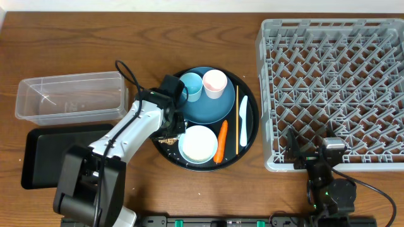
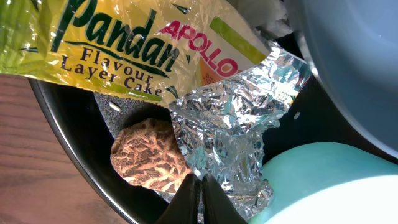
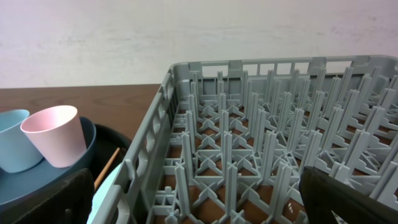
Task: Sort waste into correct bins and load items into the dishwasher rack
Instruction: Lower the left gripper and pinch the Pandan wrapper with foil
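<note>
As the lowered left hand (image 2: 200,190) pinches the snack wrapper (image 2: 143,50), the right hand (image 3: 199,194) gapes wide.

Pink cup (image 3: 55,135) and blue cup (image 3: 15,142) stand left of grey rack (image 3: 249,65).

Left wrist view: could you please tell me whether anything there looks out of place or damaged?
The snack wrapper lies torn open on the round black tray, its crumpled foil lining exposed. A brown mushroom sits loose beside it, with a stray rice grain nearby.
</note>
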`<action>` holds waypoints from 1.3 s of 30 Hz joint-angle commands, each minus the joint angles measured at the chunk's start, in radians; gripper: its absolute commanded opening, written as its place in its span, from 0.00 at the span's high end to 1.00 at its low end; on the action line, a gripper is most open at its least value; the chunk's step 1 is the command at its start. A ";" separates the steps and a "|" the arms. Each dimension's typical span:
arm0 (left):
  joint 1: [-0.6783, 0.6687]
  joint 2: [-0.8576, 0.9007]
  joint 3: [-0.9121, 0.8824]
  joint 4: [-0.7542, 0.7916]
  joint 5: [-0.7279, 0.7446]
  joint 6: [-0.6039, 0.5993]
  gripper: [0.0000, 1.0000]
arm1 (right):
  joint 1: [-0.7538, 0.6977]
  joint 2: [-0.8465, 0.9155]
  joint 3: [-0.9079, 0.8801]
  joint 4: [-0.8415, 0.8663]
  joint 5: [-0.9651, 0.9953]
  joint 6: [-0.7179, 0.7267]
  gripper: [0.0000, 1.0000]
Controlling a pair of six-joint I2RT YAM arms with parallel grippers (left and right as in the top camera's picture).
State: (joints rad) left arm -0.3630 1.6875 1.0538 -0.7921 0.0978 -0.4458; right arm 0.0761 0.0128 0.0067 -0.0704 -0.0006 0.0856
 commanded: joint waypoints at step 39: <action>-0.003 0.007 -0.013 -0.002 -0.005 -0.006 0.62 | -0.017 0.000 -0.001 -0.004 0.008 -0.012 0.01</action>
State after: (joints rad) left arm -0.3630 1.6875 1.0538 -0.7994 0.0978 -0.4461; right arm 0.0761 0.0128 0.0067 -0.0704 -0.0006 0.0856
